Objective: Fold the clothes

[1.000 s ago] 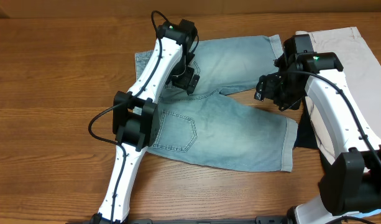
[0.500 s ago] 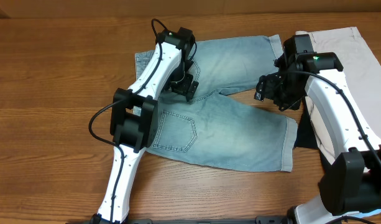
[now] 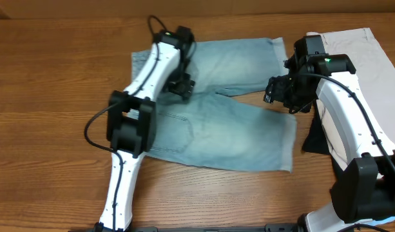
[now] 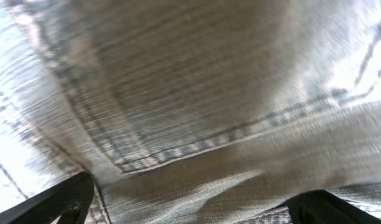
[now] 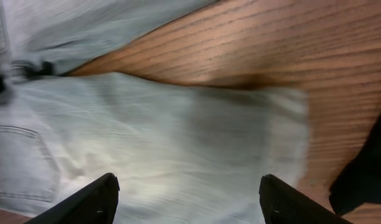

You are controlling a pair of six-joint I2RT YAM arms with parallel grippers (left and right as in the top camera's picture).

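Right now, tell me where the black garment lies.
In the overhead view the black garment lies right of centre, between the denim shorts' hem and the beige shorts, partly hidden by the right arm.

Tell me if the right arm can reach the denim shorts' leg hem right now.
Probably yes: the right gripper hangs open right over that leg of the denim shorts, with nothing covering the hem.

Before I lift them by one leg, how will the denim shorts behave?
Likely floppy: the denim shorts lie flat with soft wrinkles, so a lifted leg should drape. Probably heavyish for cloth, given thick stitched seams. On the smooth wooden table, a push may bunch them.
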